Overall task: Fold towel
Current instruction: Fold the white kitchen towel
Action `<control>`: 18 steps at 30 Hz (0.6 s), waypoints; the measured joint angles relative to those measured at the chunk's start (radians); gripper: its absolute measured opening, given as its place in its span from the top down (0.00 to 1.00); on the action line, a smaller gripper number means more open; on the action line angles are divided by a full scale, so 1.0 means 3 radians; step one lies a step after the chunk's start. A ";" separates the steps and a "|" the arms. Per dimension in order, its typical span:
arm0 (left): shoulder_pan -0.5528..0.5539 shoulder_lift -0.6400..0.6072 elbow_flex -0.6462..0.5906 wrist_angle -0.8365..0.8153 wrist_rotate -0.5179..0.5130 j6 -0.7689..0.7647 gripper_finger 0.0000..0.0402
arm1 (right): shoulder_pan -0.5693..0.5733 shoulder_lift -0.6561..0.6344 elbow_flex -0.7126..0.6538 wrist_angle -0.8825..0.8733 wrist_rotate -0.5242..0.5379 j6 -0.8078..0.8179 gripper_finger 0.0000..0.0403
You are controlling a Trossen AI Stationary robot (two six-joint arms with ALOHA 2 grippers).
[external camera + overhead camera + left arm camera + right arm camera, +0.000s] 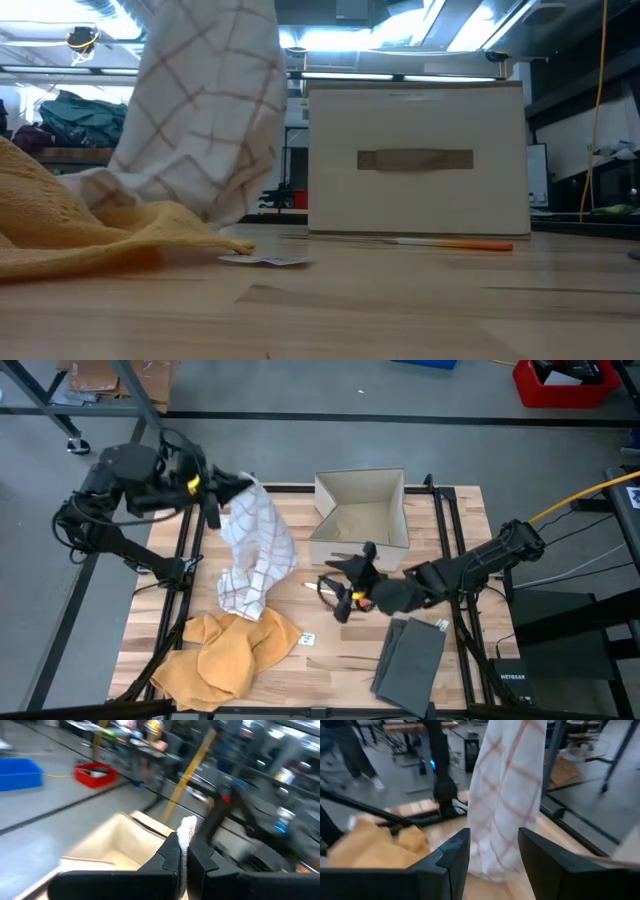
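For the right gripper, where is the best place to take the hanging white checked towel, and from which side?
Probably the lower free edge of the white checked cloth towel, approached from the box side. The left gripper pinches its top corner, so it hangs; the right gripper stands open, facing it.

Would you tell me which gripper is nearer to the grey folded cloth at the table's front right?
The right. The right gripper hangs part open in front of the box, well above the grey folded cloth, while the left gripper is across the table, shut on the checked towel.
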 joint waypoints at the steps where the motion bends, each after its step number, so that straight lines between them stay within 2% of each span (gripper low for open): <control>1: -0.0031 0.0023 0.0000 0.0007 0.0128 0.0055 1.00 | -0.0052 0.0000 0.0000 0.0059 -0.0096 -0.0004 0.57; 3: -0.0084 0.0041 0.0000 0.0003 0.0505 0.0151 1.00 | -0.0153 0.0000 0.0000 0.0125 -0.0284 -0.0004 0.57; 8: -0.0281 0.0060 0.0000 -0.0047 0.1719 0.0199 1.00 | -0.0360 0.0000 0.0000 0.0142 -0.0575 -0.0005 0.57; 10: -0.0415 0.0060 0.0000 -0.0099 0.2082 0.0204 1.00 | -0.0447 0.0000 0.0000 0.0164 -0.0762 -0.0005 0.57; 13: -0.0660 0.0070 -0.0004 -0.0273 0.2375 0.0216 1.00 | -0.0573 0.0000 0.0000 0.0248 -0.1140 -0.0006 0.57; 16: -0.0985 0.0072 -0.0094 -0.0464 0.2411 0.0210 1.00 | -0.0695 0.0011 0.0000 0.0260 -0.1445 -0.0029 0.57; 18: -0.1191 0.0083 -0.0207 -0.0564 0.2413 0.0191 1.00 | -0.0752 0.0052 0.0000 0.0259 -0.1529 -0.0094 0.57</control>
